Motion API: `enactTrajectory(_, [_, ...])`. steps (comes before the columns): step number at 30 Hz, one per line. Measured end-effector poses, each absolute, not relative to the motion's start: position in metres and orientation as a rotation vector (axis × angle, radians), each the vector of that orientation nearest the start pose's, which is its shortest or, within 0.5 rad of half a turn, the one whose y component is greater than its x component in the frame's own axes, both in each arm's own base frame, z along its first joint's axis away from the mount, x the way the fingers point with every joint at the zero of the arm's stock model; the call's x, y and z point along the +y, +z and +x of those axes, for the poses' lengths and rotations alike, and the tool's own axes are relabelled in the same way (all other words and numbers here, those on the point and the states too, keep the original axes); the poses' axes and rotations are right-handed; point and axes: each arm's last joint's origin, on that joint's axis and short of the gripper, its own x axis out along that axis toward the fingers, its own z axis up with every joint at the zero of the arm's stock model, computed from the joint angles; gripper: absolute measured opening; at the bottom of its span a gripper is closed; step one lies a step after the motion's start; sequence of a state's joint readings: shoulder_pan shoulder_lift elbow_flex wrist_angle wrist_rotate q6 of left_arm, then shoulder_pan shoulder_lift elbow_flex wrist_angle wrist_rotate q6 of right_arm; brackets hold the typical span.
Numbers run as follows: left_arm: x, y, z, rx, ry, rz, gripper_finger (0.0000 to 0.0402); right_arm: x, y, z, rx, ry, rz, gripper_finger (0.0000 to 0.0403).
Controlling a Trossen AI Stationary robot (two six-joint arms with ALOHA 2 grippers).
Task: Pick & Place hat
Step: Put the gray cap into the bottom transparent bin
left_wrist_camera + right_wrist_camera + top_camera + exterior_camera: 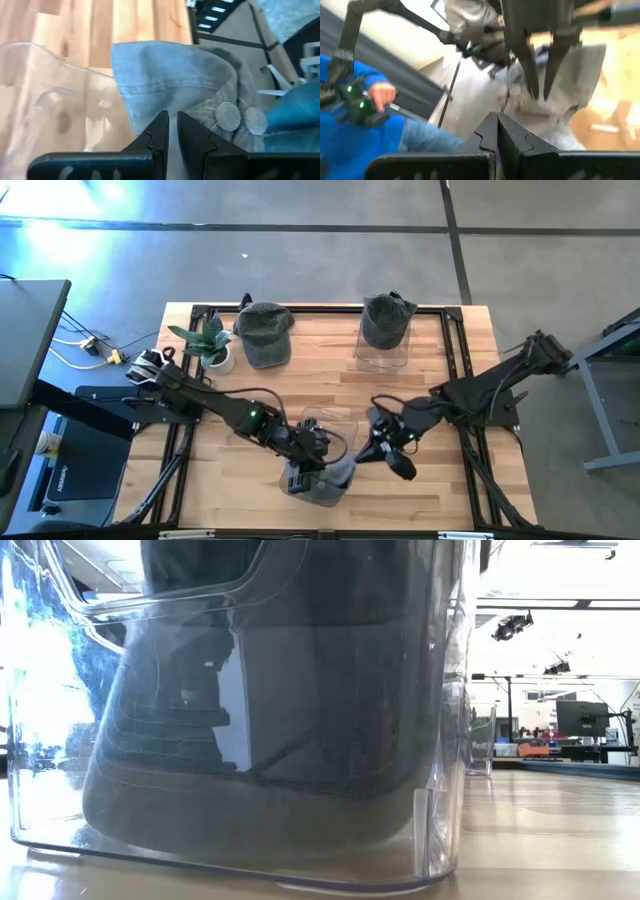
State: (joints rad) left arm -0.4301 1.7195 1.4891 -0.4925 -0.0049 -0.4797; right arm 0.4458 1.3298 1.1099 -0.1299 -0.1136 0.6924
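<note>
left claw [312, 442]: nearly closed, pinching grey hat [322, 480] over clear box [440, 790] | right claw [392, 455]: closed, empty, just beside hat | worktop [450, 400]

looks like a robotics lab: concrete floor [330, 205], wooden table [320, 385] on a black frame, monitors [583, 718] behind, ceiling strip lights.

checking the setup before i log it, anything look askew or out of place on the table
Two hats sit tidily on stands at the far edge. The third grey hat, at the near edge, is over its clear stand, with the left gripper pinching its fabric.
</note>
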Motion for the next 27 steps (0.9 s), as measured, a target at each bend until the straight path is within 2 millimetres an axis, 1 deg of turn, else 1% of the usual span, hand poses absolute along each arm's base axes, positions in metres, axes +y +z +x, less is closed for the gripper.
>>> enactTrajectory(2, [-0.156,0.303,0.35,0.795,-0.216,-0.295,0.0034,0.129,0.337,0.264,0.503,0.386,0.595,0.0001])
enactTrajectory(5, [-0.149,0.303,0.354,0.794,-0.212,-0.309,0.0034,0.127,0.34,0.262,0.48,0.371,0.588,0.0])
enactTrajectory(15, [-0.129,0.303,0.361,0.779,-0.151,-0.317,0.0034,0.128,0.337,0.263,0.502,0.362,0.582,0.0])
enactTrajectory(20, [-0.123,0.303,0.363,0.776,-0.137,-0.323,0.0034,0.128,0.337,0.263,0.505,0.36,0.581,0.0002])
enactTrajectory(27, [-0.123,0.305,0.365,0.748,-0.156,-0.32,0.0034,0.128,0.336,0.263,0.511,0.358,0.58,0.0001])
